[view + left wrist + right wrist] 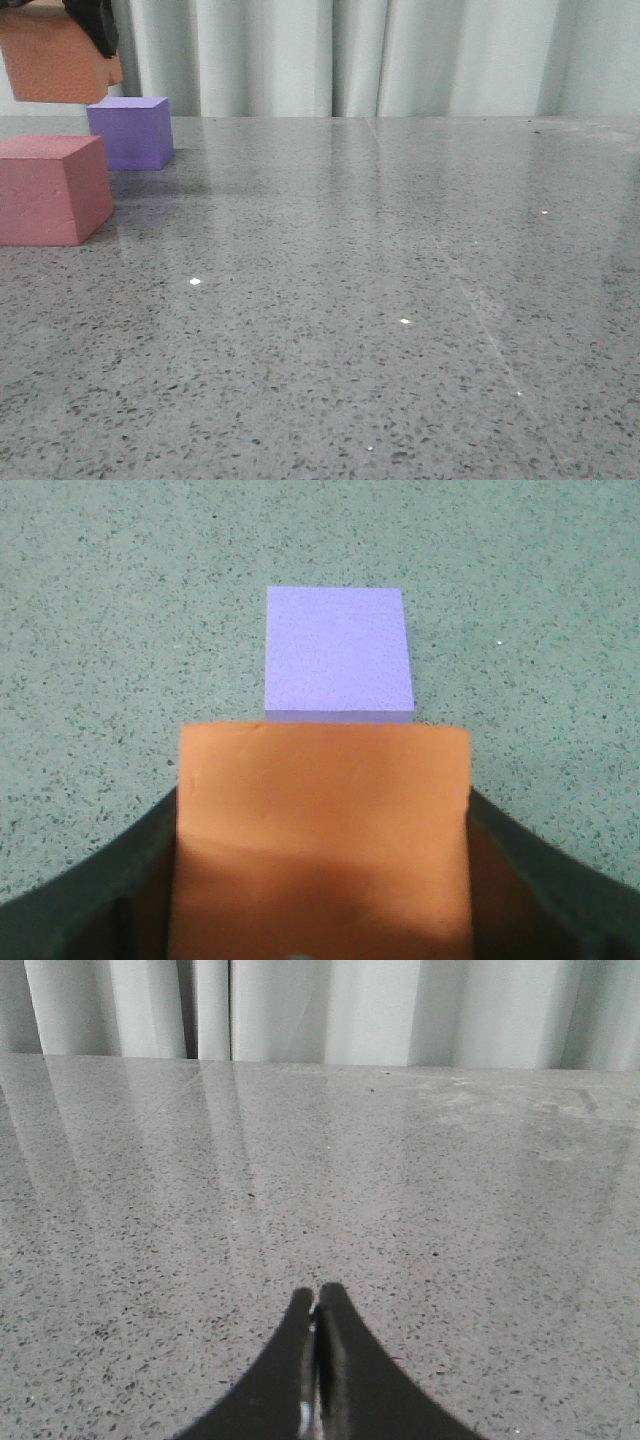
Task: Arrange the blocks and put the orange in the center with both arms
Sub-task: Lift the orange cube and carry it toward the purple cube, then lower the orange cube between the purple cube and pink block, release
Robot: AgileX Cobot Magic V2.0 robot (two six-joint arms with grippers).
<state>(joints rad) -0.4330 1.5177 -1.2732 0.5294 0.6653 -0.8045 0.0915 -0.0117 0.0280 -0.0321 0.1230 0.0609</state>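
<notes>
The orange cube [55, 62] hangs in the air at the far left of the front view, held by my left gripper [95, 25], of which only a dark part shows at the top edge. In the left wrist view the orange cube [322, 830] fills the space between the dark fingers [90, 890], above the table and just short of the purple cube [338, 652]. The purple cube [130, 131] rests on the table, behind the pinkish-red cube [52, 189]. My right gripper [317, 1305] is shut and empty, low over bare table.
A grey speckled tabletop [380, 300] stretches to the right of the cubes. Pale curtains [380, 55] hang behind the table's far edge.
</notes>
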